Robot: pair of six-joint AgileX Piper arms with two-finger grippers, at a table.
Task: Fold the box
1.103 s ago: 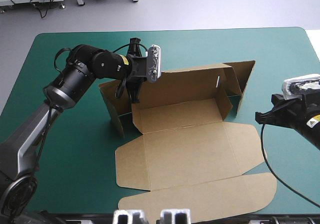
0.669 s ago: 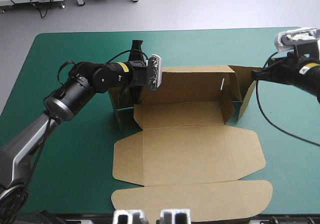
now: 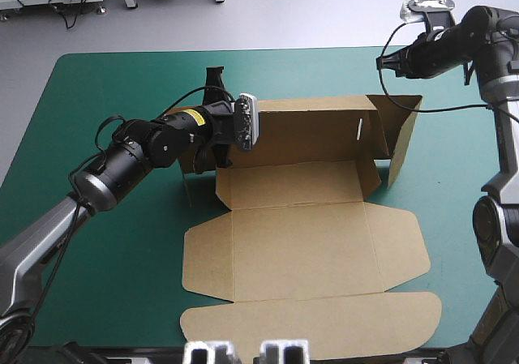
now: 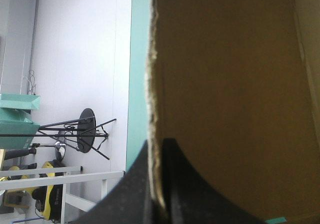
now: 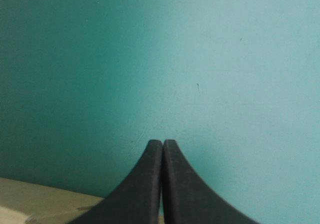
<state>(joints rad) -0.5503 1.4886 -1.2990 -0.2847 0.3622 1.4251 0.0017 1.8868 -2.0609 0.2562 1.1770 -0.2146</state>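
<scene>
Right jaws moved toward far edge, closed, empty; left jaws pinch box (image 3: pixel 300 250) wall; long axis left-right.

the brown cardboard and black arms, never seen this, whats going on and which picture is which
Two robot arms work at a table with a teal-green cover. The wide picture looks down from above and behind them; each close-up comes from a camera on one arm's wrist. On the table lies a cut sheet of brown board, the box: its back and side walls stand up, its front flaps lie flat. The left gripper, two black fin-shaped fingers, is shut on the box, pinching an upright wall's edge. The right gripper is shut and holds nothing.
</scene>
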